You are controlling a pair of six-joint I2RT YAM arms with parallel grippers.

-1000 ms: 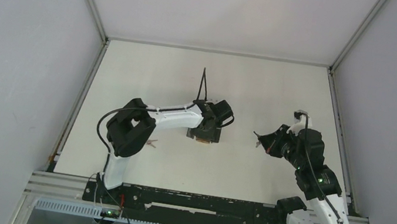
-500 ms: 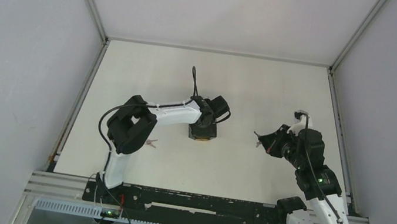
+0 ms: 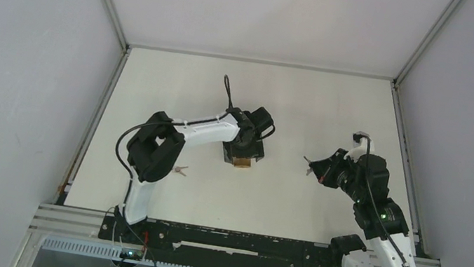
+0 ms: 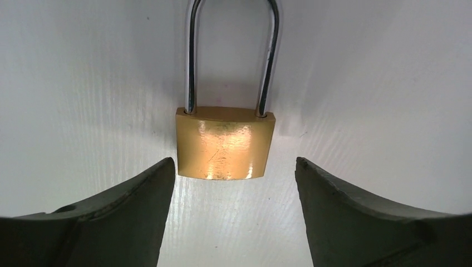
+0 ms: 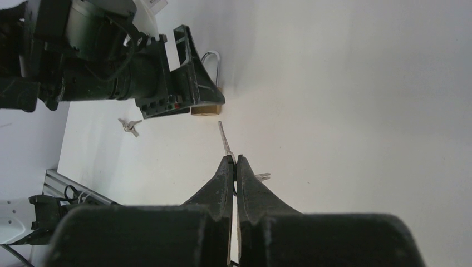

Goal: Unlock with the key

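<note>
Left wrist view: open left pincer [image 4: 234, 162] brackets steel-shackled brass padlock [image 4: 225, 143], apparently needing to clamp next, while right pincer [image 5: 234, 158] pinches slim silver key [image 5: 224, 139].

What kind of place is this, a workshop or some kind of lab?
Probably a robot lab test cell: plain pale walls box in a white tabletop, two black-and-white robot arms are bolted at its near edge, and a brass padlock lies staged there.

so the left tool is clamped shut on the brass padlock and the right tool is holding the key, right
Not clamped: the left wrist view shows the left tool open, its fingers standing apart from the brass padlock on either side. The right tool is holding the key.
</note>
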